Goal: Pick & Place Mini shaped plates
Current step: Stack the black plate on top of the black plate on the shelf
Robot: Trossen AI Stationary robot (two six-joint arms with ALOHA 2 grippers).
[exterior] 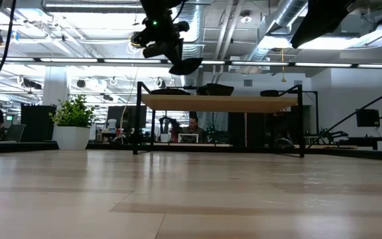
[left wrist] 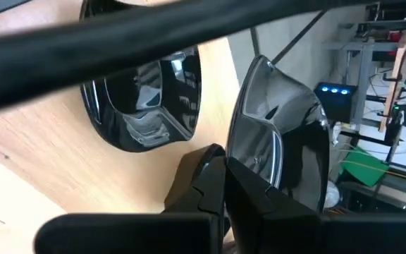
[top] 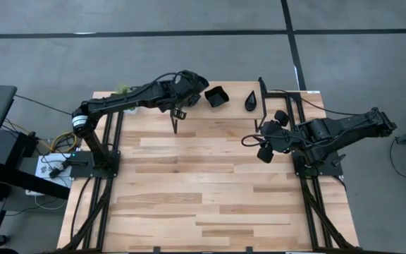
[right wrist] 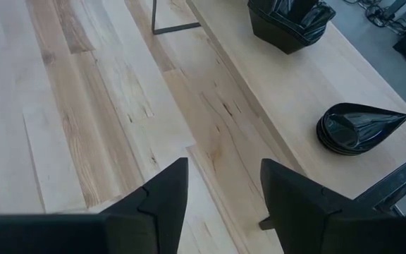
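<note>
The mini shaped plates are glossy black dishes. A stack of wavy-edged square ones [top: 217,97] and a stack of teardrop ones [top: 251,101] rest on a raised wooden shelf [top: 287,106] along the table's far edge. My left gripper [left wrist: 225,185] is shut on one more black plate [left wrist: 280,141], held in the air beside the square stack [left wrist: 146,92] and above the shelf [exterior: 221,103]. My right gripper [right wrist: 224,190] hangs open over the table's right side, nearer than the shelf, with nothing between its fingers. My left gripper pinches the plate's rim [left wrist: 249,159] between its two fingers, which slant down toward the far edge. The plate sticks out beyond the fingertips, tilted up on its edge. It is lifted clear of the shelf and the stacks [exterior: 188,65].
The shelf stands on thin black legs [top: 175,121] over the table's far strip. A small green potted plant [top: 122,89] sits at the far left corner. The wide plank surface [top: 203,190] spreads toward the near edge. People sit in the room beyond the table [exterior: 192,126].
</note>
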